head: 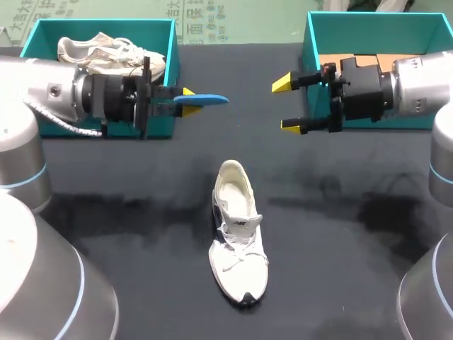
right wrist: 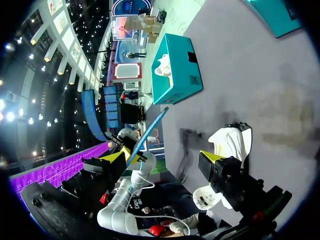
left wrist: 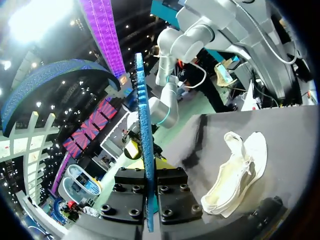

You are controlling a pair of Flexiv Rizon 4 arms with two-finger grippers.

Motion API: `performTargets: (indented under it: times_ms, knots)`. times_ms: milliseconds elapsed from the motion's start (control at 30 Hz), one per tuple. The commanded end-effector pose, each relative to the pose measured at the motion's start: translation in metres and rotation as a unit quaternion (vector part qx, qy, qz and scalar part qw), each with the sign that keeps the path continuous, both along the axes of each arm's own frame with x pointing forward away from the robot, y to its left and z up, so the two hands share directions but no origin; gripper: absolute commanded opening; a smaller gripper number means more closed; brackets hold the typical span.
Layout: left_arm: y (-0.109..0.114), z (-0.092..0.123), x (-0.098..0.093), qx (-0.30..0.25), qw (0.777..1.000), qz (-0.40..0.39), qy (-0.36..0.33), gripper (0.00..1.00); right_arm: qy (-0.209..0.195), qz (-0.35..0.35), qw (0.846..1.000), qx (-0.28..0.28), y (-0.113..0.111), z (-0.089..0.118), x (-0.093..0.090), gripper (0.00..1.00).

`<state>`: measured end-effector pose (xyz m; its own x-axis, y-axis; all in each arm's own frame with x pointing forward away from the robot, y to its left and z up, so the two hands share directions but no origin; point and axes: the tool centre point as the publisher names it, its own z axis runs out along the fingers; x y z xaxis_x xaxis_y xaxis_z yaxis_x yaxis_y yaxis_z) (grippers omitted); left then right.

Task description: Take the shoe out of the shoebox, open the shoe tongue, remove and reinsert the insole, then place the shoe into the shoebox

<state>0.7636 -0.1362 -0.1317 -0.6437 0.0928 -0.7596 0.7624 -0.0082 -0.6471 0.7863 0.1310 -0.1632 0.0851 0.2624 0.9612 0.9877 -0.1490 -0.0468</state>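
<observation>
A white lace-up sneaker [head: 238,234] with dark trim is seen lying mid-bench [head: 340,212], toe toward the robot, with its tongue laid open. A blue insole [head: 202,100] is clamped edge-on in the left claw [head: 185,100], beside the left teal shoebox [head: 99,25]. The right claw [head: 287,104] is spread wide and empty. One left fingertip shows on each side of the insole.

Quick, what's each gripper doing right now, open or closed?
Left gripper: closed on the insole.
Right gripper: open, holding nothing.
</observation>
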Motion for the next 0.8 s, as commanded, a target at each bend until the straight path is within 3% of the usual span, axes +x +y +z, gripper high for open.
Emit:
performTargets:
  times_ms: [33, 167, 267, 400, 500, 800]
  knots:
    - [0.003, 0.001, -0.011, -0.026, 0.960, 0.072, -0.271, 0.00, 0.000, -0.001, 1.000, -0.001, 0.001, 0.000, 0.000, 1.00]
    - [0.003, 0.001, -0.011, -0.026, 0.960, 0.072, -0.271, 0.00, 0.000, -0.001, 1.000, -0.001, 0.001, 0.000, 0.000, 1.00]
    - [-0.007, -0.014, -0.009, -0.005, 0.944, 0.074, -0.322, 0.00, 0.000, -0.001, 1.000, -0.001, 0.001, 0.000, 0.000, 1.00]
    - [-0.009, -0.013, -0.014, -0.022, 0.907, 0.073, -0.415, 0.00, 0.000, -0.001, 1.000, -0.001, 0.001, 0.000, 0.000, 1.00]
    - [-0.011, -0.012, -0.014, -0.014, 0.893, 0.073, -0.443, 0.00, 0.000, -0.001, 1.000, -0.001, 0.001, 0.000, 0.000, 1.00]
    - [-0.012, -0.013, -0.012, -0.008, 0.897, 0.062, -0.439, 0.00, 0.000, -0.001, 1.000, -0.001, 0.001, 0.000, 0.000, 1.00]
